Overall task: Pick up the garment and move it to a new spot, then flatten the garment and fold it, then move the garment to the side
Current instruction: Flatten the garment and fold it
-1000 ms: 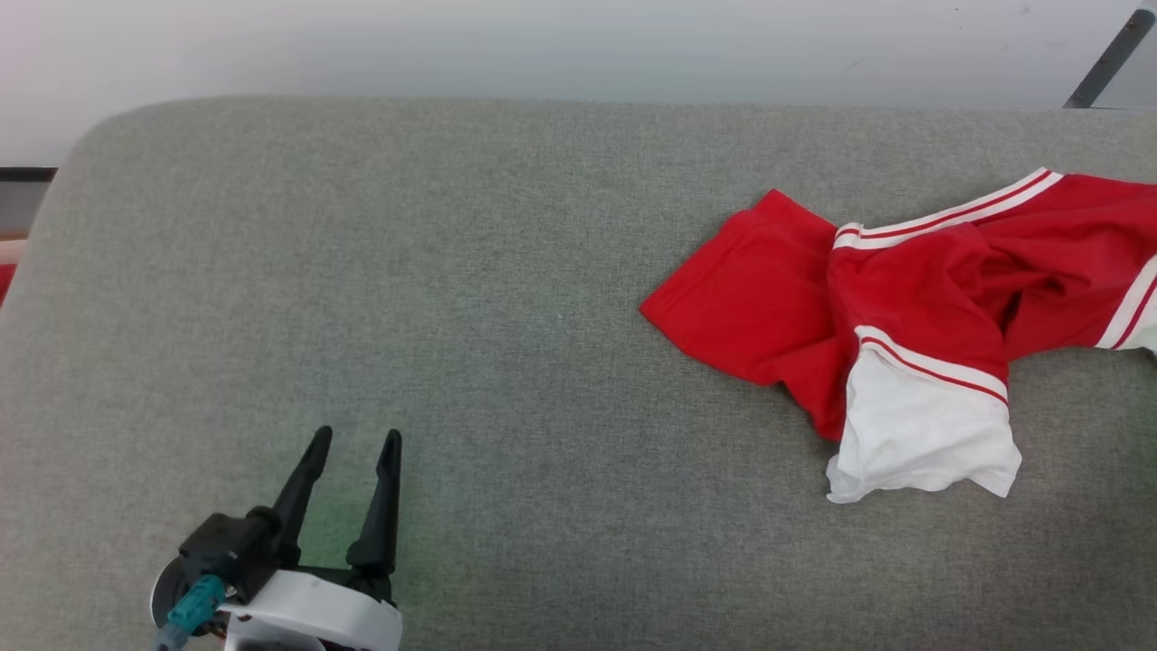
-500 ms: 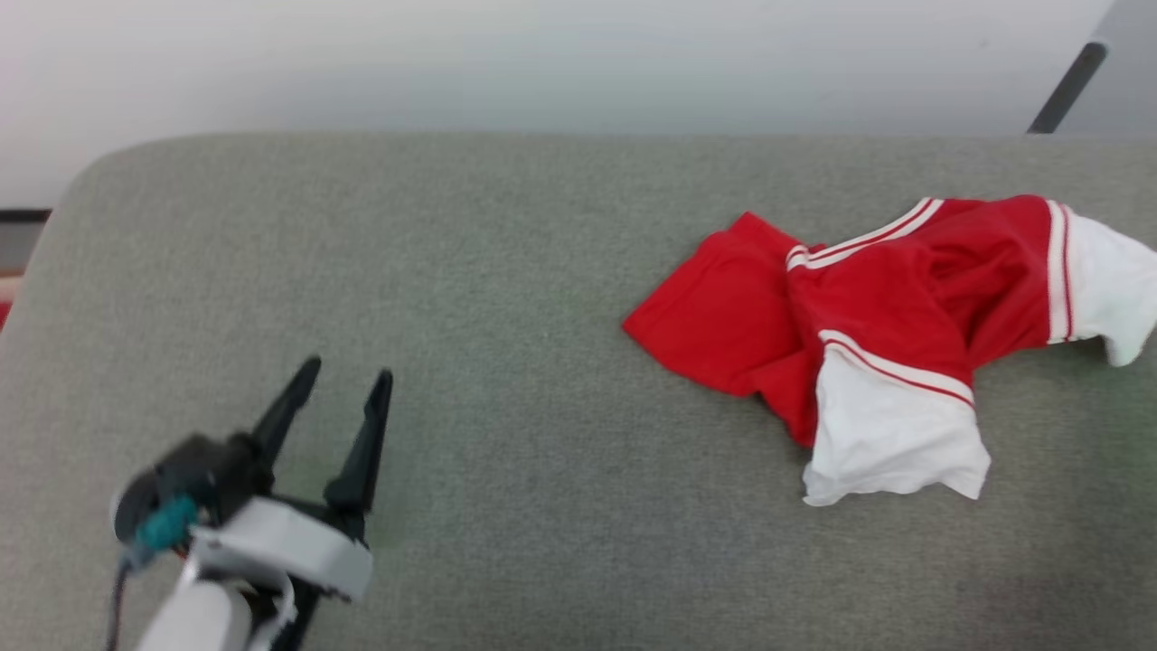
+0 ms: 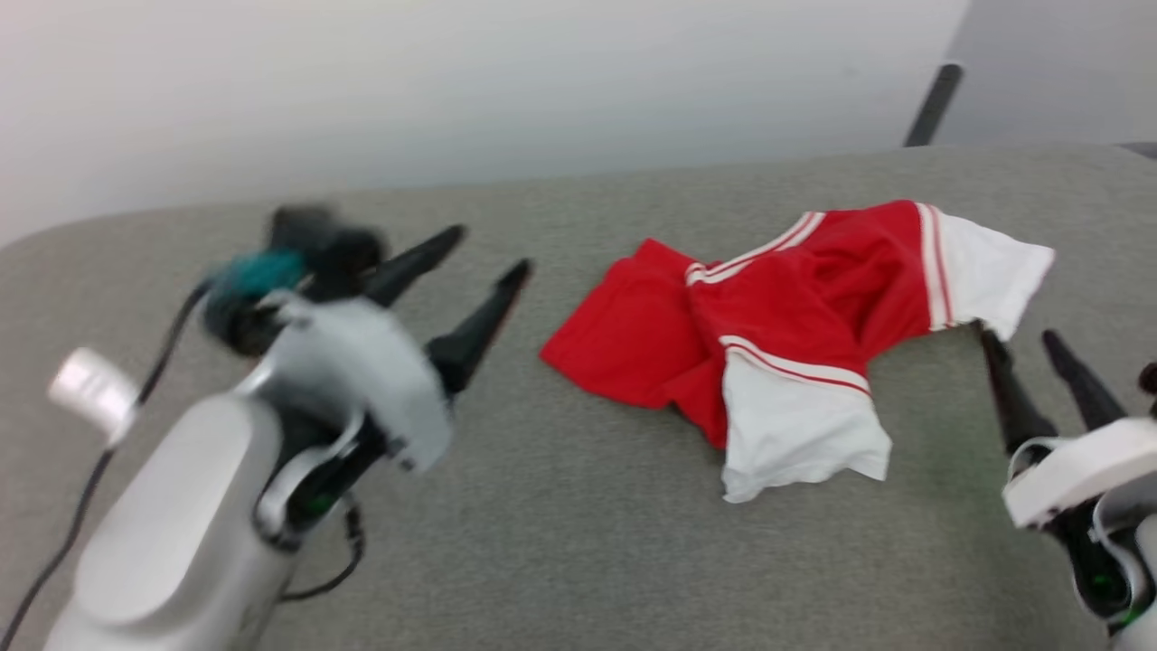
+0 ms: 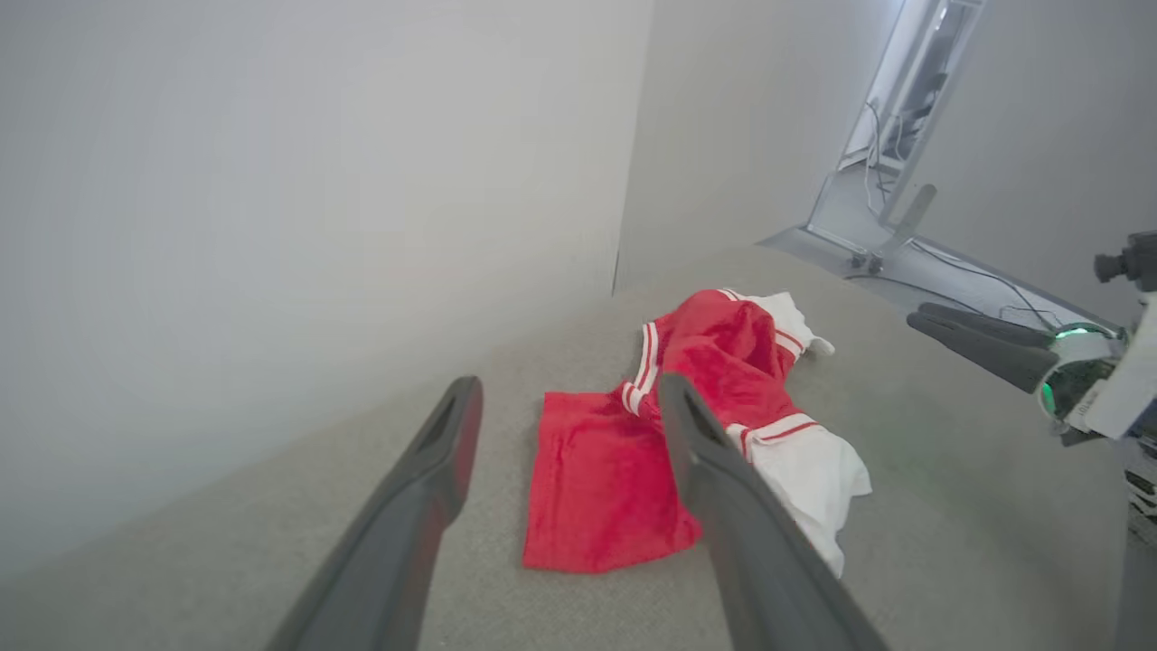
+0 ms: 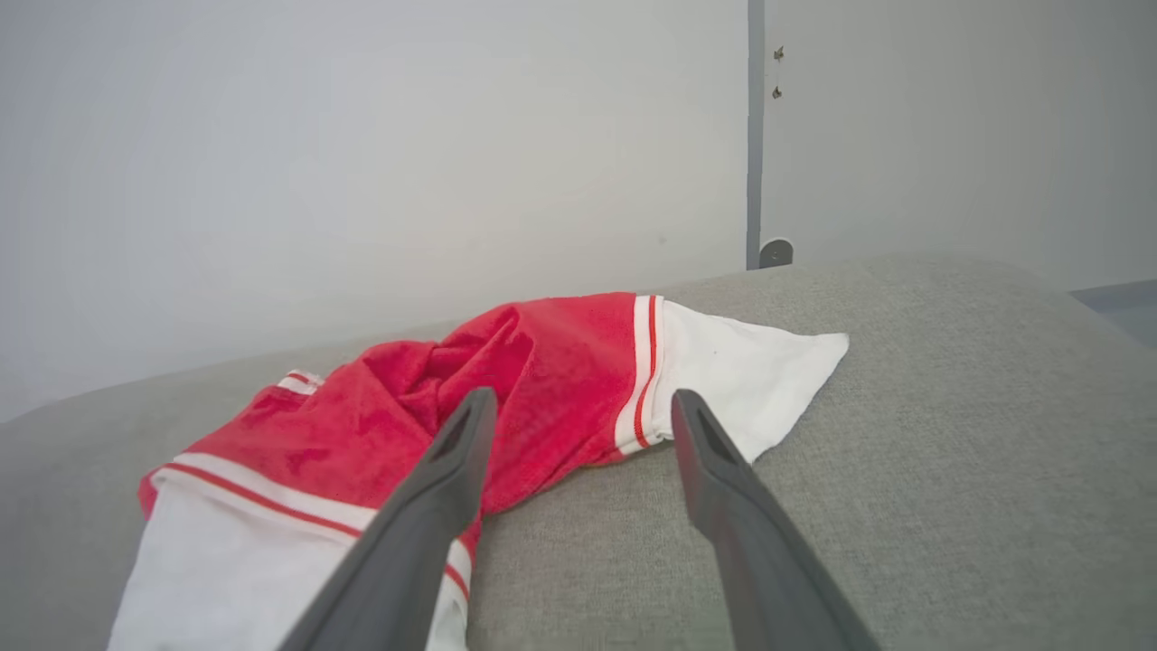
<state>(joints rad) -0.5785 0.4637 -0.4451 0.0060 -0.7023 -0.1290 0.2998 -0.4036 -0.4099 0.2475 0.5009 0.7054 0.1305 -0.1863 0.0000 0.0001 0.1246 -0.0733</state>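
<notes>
Big grey fabric cushion (image 3: 578, 561) takes up most of the head view, with a plain pale wall (image 3: 452, 81) behind it at 12 o'clock.

The garment (image 3: 813, 289) is lying crumpled on the cushion, about 2 o'clock from the middle of that view. It's mostly red and bunched up in the middle. 1 white sleeve (image 3: 795, 425) flops out at 6 o'clock of the pile and the other white sleeve (image 3: 985, 271) sticks out at 3 o'clock, each with red-and-white striped trim where it meets the red. A flatter red flap sits at 9 o'clock of it.

The left gripper (image 3: 490, 251) is over at 9 o'clock, a bit blurry, fingers spread wide and pointing at the garment with nothing between them. It's near the red flap but not on it.

The right gripper (image 3: 1019, 336) comes in at 4 o'clock, fingers also spread wide and empty. Its tips are just beside the lower edge of the 3 o'clock sleeve; can't tell if they actually touch.

There's a thin dark pole (image 3: 931, 104) up at 1 o'clock.
</notes>
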